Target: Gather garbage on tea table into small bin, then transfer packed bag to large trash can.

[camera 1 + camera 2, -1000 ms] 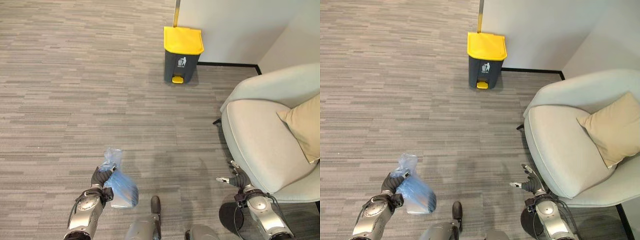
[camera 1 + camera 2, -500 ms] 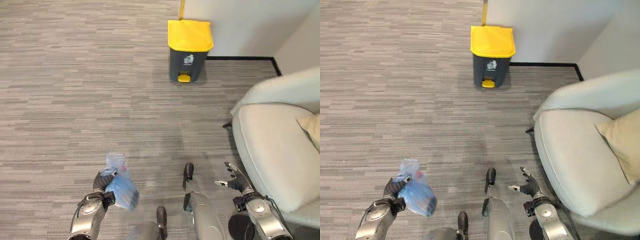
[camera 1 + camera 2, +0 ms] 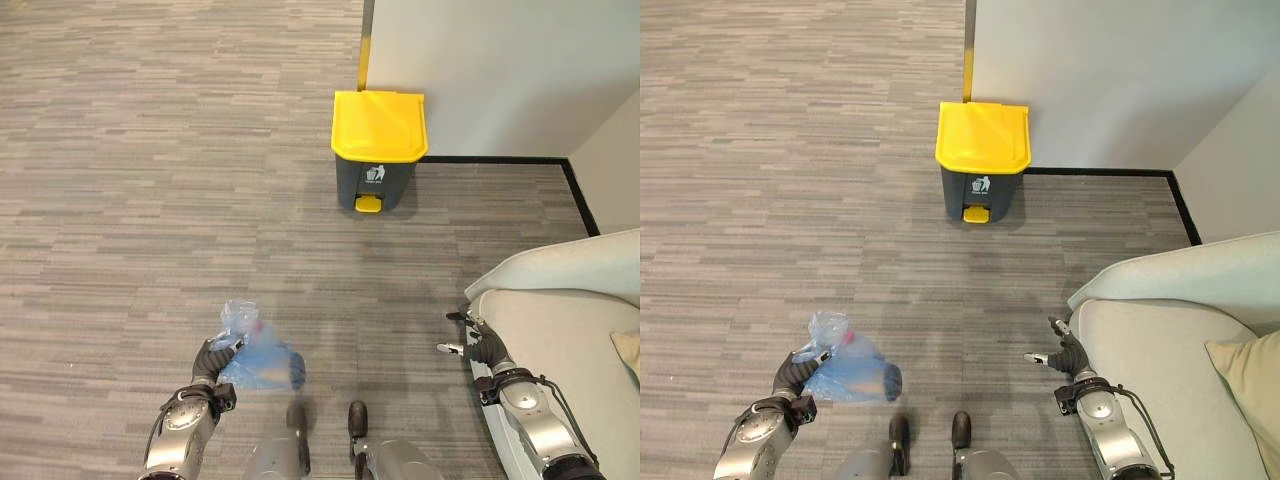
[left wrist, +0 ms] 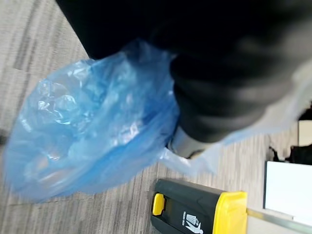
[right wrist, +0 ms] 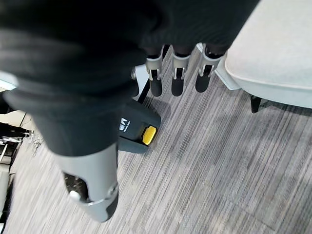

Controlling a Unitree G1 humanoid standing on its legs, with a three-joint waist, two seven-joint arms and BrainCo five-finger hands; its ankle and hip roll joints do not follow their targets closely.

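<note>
Bag [image 3: 258, 357] swung rightward | left hand [image 3: 212, 362] clenches it | right hand [image 3: 478, 345] slack, empty | armchair [image 3: 560, 330] beside bin [image 3: 378, 148]

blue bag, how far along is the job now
Done, it seems: the blue bag is packed and bunched shut. In hand: the left hand grips its neck, fingers curled round it, the bag hanging above the carpet; the right hand is open and holds nothing, beside the armchair. Left: reaching the trash can ahead by the wall, lid shut, and dropping the bag in.
</note>
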